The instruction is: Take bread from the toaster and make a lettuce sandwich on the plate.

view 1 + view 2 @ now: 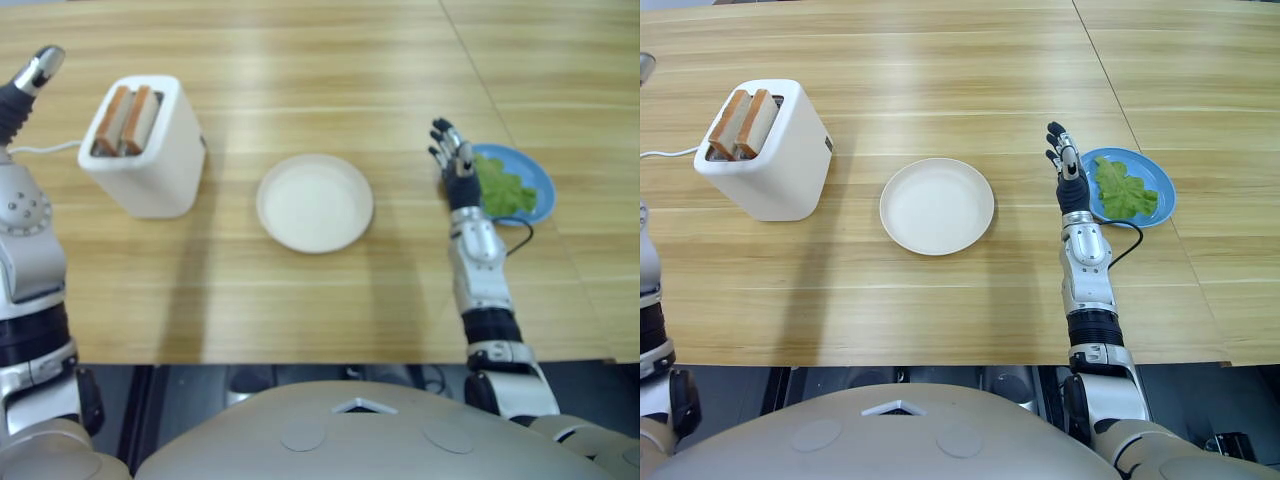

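Observation:
A white toaster (150,150) stands at the left of the wooden table with two slices of toast (127,118) upright in its slots. A cream plate (315,202) lies bare in the middle. At the right a blue dish (534,176) holds a green lettuce leaf (505,189). My right hand (452,162) is raised just left of the blue dish, fingers straight and apart, holding nothing. My left hand (28,85) sits at the far left edge, left of the toaster; only a dark wrist and a metal tip show.
A white cord (45,150) runs left from the toaster. A thin black cable (520,240) loops near my right forearm below the blue dish. A seam (480,80) in the table runs down toward the dish.

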### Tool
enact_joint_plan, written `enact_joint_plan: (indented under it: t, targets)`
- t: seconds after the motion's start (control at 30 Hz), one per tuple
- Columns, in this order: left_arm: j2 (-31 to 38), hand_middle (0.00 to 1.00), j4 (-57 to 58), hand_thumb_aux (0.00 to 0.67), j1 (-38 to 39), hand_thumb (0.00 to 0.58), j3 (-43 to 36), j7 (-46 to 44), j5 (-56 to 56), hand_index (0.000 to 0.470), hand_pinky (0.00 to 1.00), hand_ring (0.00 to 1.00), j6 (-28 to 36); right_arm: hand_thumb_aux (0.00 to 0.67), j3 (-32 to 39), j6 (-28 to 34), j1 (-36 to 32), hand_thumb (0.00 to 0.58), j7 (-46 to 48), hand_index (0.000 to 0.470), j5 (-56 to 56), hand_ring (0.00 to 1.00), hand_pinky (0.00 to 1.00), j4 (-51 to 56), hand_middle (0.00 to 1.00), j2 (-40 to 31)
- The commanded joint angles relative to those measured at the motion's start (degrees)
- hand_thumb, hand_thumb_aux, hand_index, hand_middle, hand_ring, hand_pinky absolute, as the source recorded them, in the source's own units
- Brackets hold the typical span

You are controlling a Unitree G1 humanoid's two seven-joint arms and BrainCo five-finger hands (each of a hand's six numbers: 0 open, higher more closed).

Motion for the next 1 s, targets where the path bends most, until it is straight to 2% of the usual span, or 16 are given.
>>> enact_joint_plan:
  t: [0.03,0.3,0.8,0.97,1.0]
  targets:
    - [1.36,0.00,9.80,0.000,-1.39,0.000,-4.33,-0.10,2.26,0.000,0.00,0.00,3.33,0.000,-0.21,0.64,0.12,0.000,-0.09,0.000,0.04,0.00,0.00,-0.49,0.00,0.30]
    - [1.55,0.00,20.16,0.000,-5.40,0.000,-11.32,1.74,2.70,0.000,0.00,0.00,4.44,0.000,-0.35,0.68,0.73,0.000,-0.03,0.000,0.09,0.00,0.00,-0.85,0.00,0.21]
    - [1.43,0.00,24.76,0.000,-7.54,0.000,-19.51,1.98,3.76,0.000,0.00,0.00,6.20,0.000,-0.48,1.08,1.22,0.000,-0.07,0.000,0.05,0.00,0.00,-1.28,0.00,0.00]
    - [1.23,0.00,25.32,0.000,-7.70,0.000,-19.99,2.37,3.01,0.000,0.00,0.00,6.76,0.000,-0.48,1.23,1.17,0.000,-0.05,0.000,0.07,0.00,0.00,-1.36,0.00,-0.07]
    - [1.09,0.00,25.22,0.105,-7.73,0.168,-19.73,2.68,2.63,0.072,0.00,0.00,6.73,0.000,-0.47,1.25,1.16,0.000,-0.05,0.000,0.07,0.00,0.00,-1.35,0.00,-0.08]
